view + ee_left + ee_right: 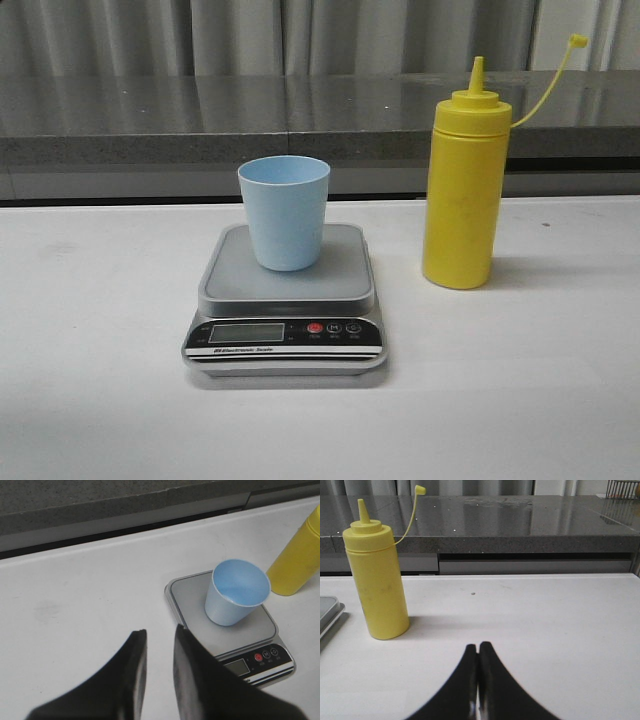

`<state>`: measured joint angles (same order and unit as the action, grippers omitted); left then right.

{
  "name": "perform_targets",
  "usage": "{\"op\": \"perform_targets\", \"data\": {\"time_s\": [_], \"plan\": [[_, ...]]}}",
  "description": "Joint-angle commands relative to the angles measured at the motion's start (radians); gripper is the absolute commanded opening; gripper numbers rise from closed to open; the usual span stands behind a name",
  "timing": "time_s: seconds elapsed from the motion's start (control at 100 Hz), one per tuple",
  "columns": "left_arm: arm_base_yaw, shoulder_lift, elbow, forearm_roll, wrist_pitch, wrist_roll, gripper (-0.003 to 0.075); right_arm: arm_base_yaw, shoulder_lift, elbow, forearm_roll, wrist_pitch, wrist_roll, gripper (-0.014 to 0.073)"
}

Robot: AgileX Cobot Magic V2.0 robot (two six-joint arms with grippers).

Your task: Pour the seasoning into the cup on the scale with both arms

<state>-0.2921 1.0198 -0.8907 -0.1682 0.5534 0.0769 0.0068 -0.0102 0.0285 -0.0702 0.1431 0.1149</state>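
Observation:
The pale blue cup (285, 211) stands upright on the silver-grey scale (285, 300) at the table's middle. The tall yellow seasoning bottle (464, 180) stands upright on the table to the right of the scale, its cap strap hanging loose. Neither arm shows in the front view. In the left wrist view my left gripper (160, 630) hovers open over bare table, short of the scale (192, 592) and cup (236, 598), with nothing between its fingers. In the right wrist view my right gripper (478, 645) is shut and empty, well apart from the bottle (377, 580).
A dark grey stone counter (200, 115) runs along behind the white table (100, 350). The scale's black front panel with LCD and red button (315, 327) faces the table's front edge.

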Motion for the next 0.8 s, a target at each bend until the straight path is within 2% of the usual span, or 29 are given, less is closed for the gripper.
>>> {"op": "perform_targets", "data": {"time_s": [0.0, 0.29, 0.53, 0.69, 0.79], "plan": [[0.007, -0.105, 0.045, -0.017, -0.079, -0.009, 0.0108, -0.004, -0.022, -0.019, -0.013, -0.082, -0.003, -0.0061], [0.007, -0.425, 0.25, -0.017, -0.092, -0.009, -0.0022, -0.004, -0.022, -0.019, -0.013, -0.11, -0.003, -0.0061], [0.007, -0.659, 0.358, -0.015, -0.098, -0.009, -0.002, -0.004, -0.022, -0.019, -0.012, -0.143, -0.003, -0.0061], [0.007, -0.723, 0.369, -0.015, -0.098, -0.009, -0.002, -0.004, -0.022, -0.025, -0.006, -0.18, -0.003, -0.0061], [0.007, -0.73, 0.369, -0.015, -0.098, -0.009, -0.002, -0.004, -0.014, -0.062, 0.007, -0.138, -0.003, -0.0061]]}}
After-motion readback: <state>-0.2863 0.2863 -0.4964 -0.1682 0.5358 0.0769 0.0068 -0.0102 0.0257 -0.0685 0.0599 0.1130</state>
